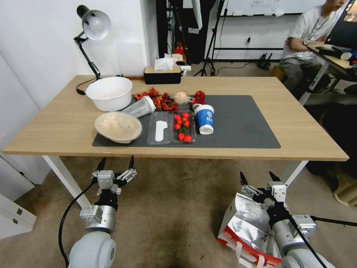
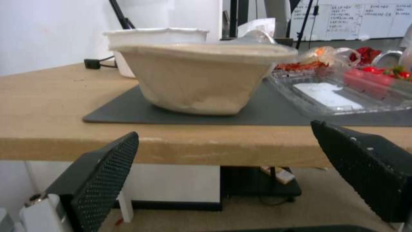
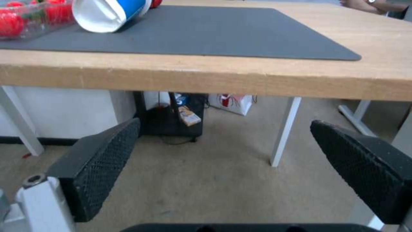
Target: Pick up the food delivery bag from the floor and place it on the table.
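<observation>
The food delivery bag [image 1: 248, 227], white with red edges and a silver foil lining, stands open on the carpeted floor [image 1: 174, 201] at the lower right of the head view, partly hidden behind my right arm. My right gripper [image 1: 259, 175] hangs open just above the bag's far rim, below the table's front edge, with nothing between its fingers [image 3: 103, 158]. My left gripper [image 1: 116, 163] is open too, held in front of the table's left part. The light-wood table [image 1: 297, 130] carries a dark grey mat [image 1: 241, 123].
On the mat lie a beige bowl [image 1: 118, 126], a clear tray of cherry tomatoes [image 1: 183, 126], a tipped blue-and-white cup [image 1: 204, 118] and other food items. A lamp [image 1: 93, 26] and tissue box [image 1: 163, 73] stand at the back. White table legs [image 3: 284, 132] flank the carpet.
</observation>
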